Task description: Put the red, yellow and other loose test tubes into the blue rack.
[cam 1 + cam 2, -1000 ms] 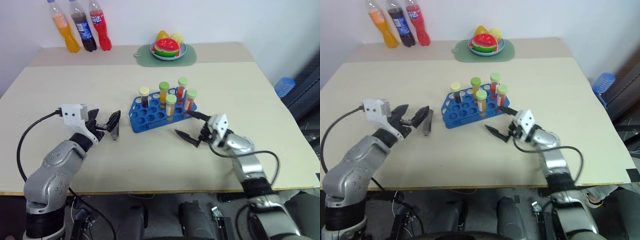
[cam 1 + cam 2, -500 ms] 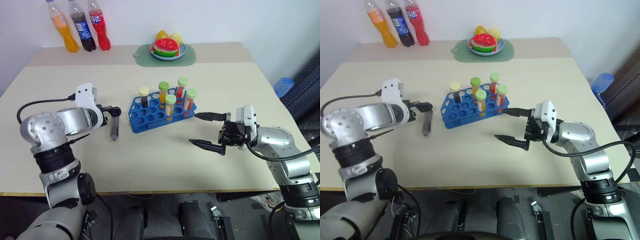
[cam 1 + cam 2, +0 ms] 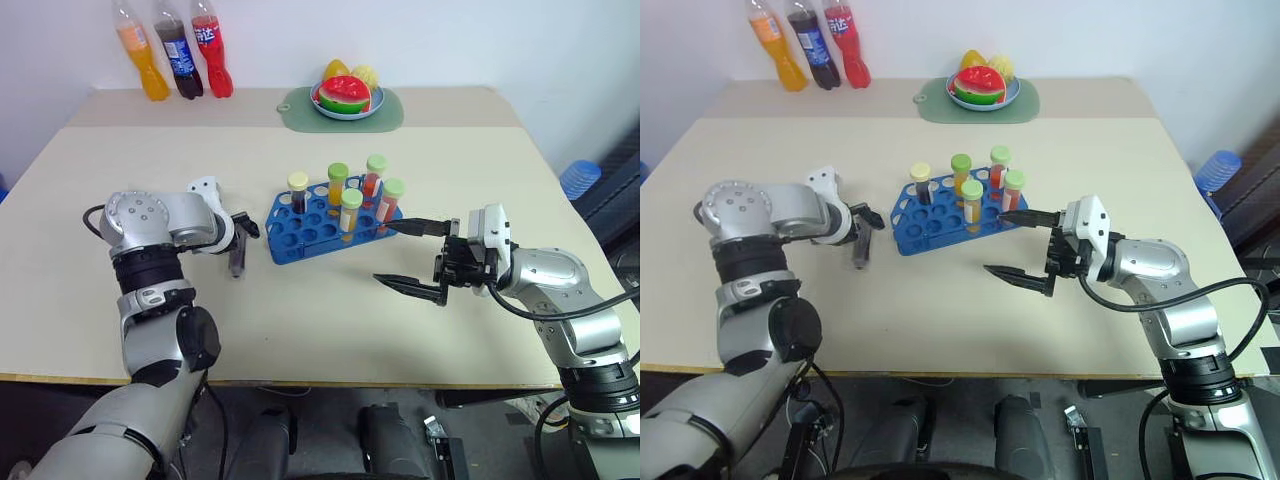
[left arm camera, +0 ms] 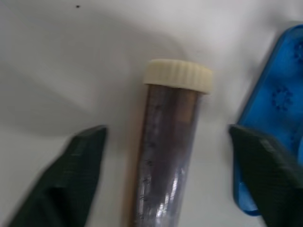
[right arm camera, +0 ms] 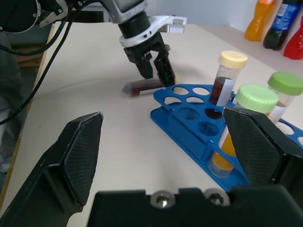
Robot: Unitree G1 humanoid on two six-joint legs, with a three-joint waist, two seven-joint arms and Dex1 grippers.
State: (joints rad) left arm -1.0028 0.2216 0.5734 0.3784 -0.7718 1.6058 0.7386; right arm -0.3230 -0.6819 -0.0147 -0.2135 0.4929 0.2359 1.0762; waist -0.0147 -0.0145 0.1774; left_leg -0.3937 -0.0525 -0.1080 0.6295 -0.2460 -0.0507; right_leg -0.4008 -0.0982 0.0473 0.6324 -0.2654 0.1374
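Where the table (image 3: 420, 160) runs across the left eye view, my left gripper (image 3: 238, 246) sits left of centre, pointing down over a loose tube (image 3: 237, 263) that lies flat just left of the blue rack (image 3: 300, 232); five capped tubes stand in the rack at frame centre. My right gripper (image 3: 412, 257) hangs at centre right, fingers spread wide and holding nothing. Bottles (image 3: 180, 60) stand at upper left, a fruit plate (image 3: 346, 98) at top centre. In the left wrist view my fingers (image 4: 71, 175) straddle the dark tube, pale cap up-frame, apart from it on both sides, rack edge at right. In the right wrist view the rack sits at right, the left gripper at top centre over the lying tube.
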